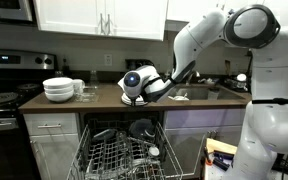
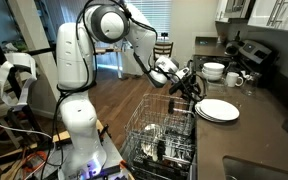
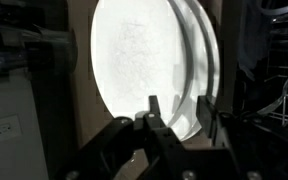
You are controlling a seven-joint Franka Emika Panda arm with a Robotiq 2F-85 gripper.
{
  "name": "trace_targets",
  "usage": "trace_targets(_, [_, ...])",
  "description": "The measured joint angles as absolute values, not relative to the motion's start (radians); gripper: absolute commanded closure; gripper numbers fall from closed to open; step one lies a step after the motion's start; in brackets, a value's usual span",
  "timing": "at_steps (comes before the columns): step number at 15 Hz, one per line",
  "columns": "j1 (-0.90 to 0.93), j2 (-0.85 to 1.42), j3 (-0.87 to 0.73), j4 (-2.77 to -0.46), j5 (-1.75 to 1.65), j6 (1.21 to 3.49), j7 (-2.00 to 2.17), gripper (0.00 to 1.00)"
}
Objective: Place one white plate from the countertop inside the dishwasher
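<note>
In an exterior view the arm reaches across the dark countertop (image 1: 104,101), and its gripper (image 1: 134,97) at the front edge partly hides what lies there. A stack of white bowls (image 1: 58,90) stands nearby, beside a black stove (image 1: 2,100). Below, the dishwasher (image 1: 119,150) is open, with a few items in its grey wire rack. In an exterior view the white plate (image 2: 217,109) — round, flat, topping a short stack — lies on the countertop by the gripper. In the wrist view the fingers (image 3: 152,112) straddle its smooth rim — clenched or not, I cannot tell.
</note>
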State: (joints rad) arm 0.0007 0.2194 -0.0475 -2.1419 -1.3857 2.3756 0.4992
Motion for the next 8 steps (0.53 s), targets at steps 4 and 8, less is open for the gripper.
trace_targets(4, [0.001, 0.219, -0.050, -2.142, -1.381, 2.347, 0.499, 0.57])
trace_targets(8, [0.001, 0.220, -0.050, -2.142, -1.368, 2.317, 0.499, 0.52])
